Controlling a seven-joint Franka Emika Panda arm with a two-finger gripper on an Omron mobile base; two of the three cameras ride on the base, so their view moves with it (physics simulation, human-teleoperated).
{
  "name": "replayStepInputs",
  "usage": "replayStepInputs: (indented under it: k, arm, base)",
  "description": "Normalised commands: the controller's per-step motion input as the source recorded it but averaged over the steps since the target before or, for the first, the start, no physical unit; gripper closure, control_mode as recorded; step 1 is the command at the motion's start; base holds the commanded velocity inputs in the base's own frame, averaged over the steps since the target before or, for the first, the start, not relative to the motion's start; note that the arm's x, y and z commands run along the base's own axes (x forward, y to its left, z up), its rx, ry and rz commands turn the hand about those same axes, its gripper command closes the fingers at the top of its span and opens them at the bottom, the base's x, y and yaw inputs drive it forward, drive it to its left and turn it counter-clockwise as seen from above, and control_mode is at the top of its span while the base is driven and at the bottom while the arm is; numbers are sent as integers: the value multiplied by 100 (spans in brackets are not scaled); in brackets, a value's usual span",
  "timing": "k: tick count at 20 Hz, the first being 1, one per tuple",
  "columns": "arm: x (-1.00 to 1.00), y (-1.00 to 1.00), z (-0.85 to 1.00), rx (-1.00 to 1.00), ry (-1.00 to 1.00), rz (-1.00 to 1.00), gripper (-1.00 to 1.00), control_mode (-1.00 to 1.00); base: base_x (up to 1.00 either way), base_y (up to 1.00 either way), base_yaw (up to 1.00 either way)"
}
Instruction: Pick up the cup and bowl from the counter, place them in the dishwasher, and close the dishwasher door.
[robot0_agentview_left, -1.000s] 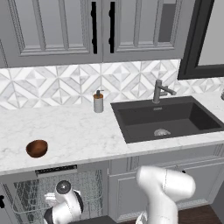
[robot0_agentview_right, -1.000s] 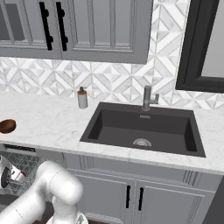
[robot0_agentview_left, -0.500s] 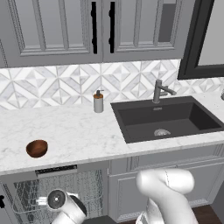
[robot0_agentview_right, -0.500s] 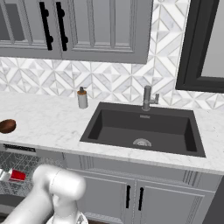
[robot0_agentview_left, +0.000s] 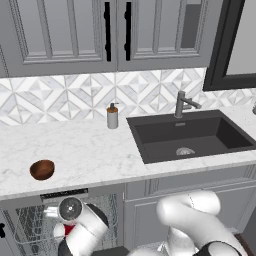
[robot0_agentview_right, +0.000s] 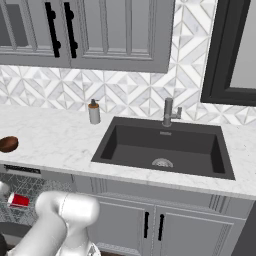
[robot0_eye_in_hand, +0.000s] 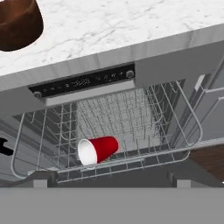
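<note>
Cup (robot0_eye_in_hand: 98, 150) lying on side in dishwasher (robot0_eye_in_hand: 83, 82) rack, released. Bowl (robot0_agentview_left: 42, 169) left on bench (robot0_agentview_left: 90, 150), above rack. Fingers spread apart, nothing held. Bowl judged light, rigid, smooth; rim pinch advised.

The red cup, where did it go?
The cup is lying on its side in the dishwasher's wire rack, under the counter where the bowl sits.
</note>
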Motion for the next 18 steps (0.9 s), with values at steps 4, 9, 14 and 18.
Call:
replayStepInputs:
  k: [4, 9, 14, 18]
  arm:
    - [17, -22, 100, 0, 6, 0, -100, -100]
    - [34, -28, 84, 0, 19, 3, -100, -100]
    - [77, -24, 4, 2, 19, 13, -100, -100]
    - [83, 0, 22, -1, 23, 14, -100, -100]
  base:
    - [0, 0, 0]
    - [0, 0, 0]
    - [0, 0, 0]
    - [0, 0, 0]
